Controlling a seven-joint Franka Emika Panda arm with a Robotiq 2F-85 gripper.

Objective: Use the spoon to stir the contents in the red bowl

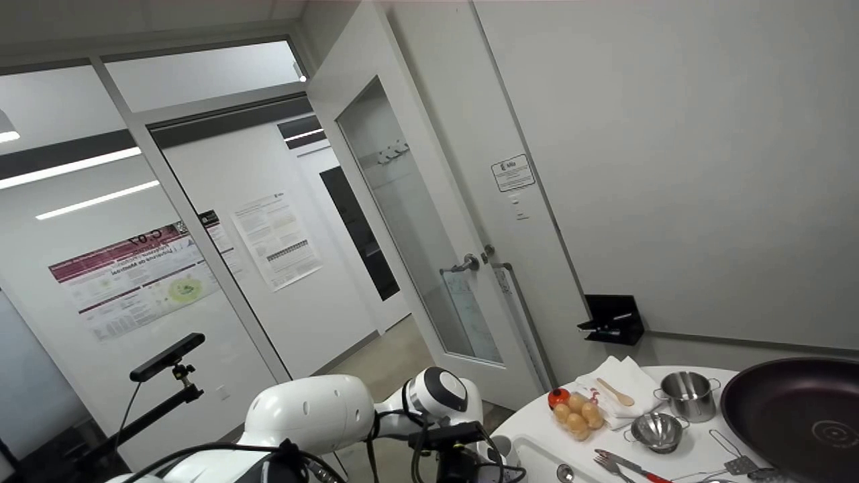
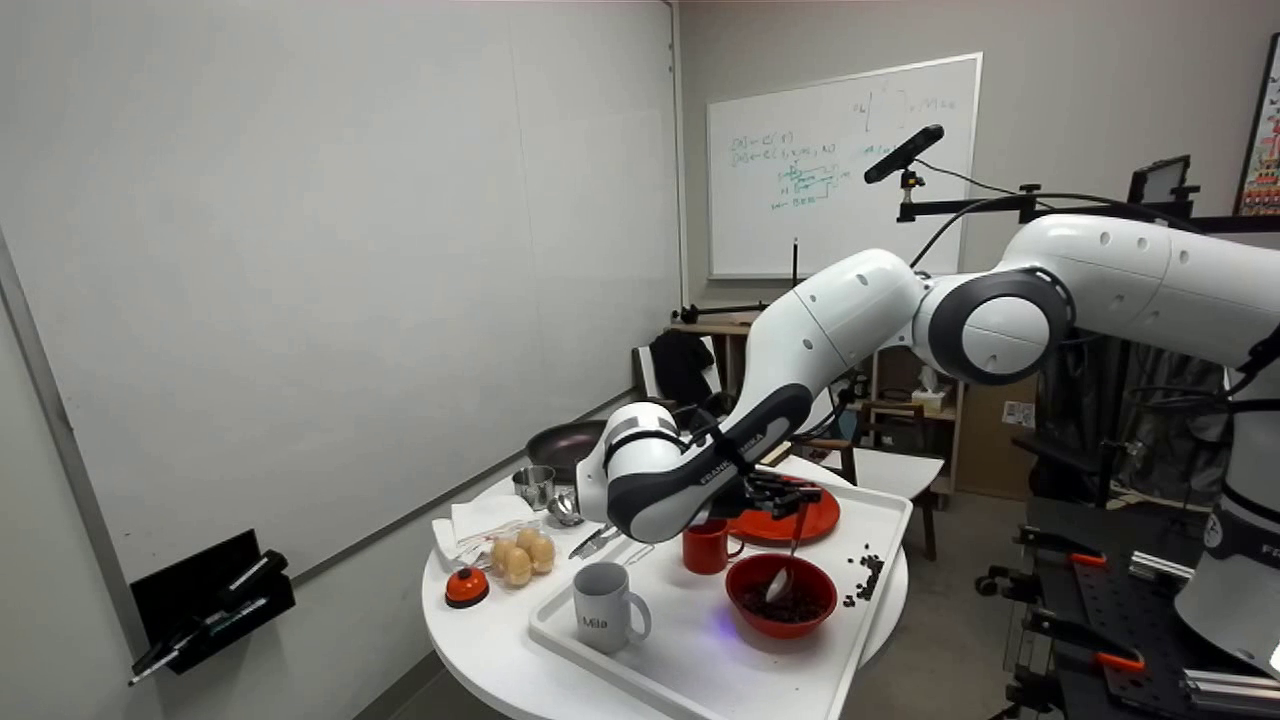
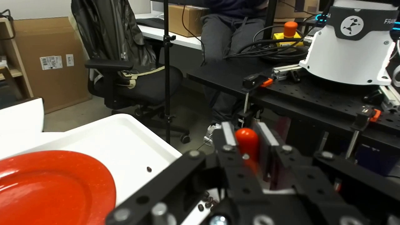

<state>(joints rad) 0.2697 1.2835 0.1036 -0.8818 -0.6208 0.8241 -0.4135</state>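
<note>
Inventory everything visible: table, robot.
Tray: 1, white, on table.
Bowl: 1, red, on tray.
Spoon: 1, silver and red, in bowl.
Beans: many, dark, bowl and tray.
Plate: 1, red, on tray.
Mugs: 2, red and grey, on tray.
Eggs: several, brown, on table.
Cloth: 1, white, on table.
Pots: 2, silver, on table.
Pan: 1, black, on table.
Utensils: several, mostly silver, on table.
Round thing: 1, red, on table.
Hand: 1, black, shut on spoon.
Arm: 1, white, over table.

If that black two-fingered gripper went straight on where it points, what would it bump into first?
The gripper would probably meet the flat black table dotted with holes, near a black-and-orange clamp, though depth there is unclear.
</note>
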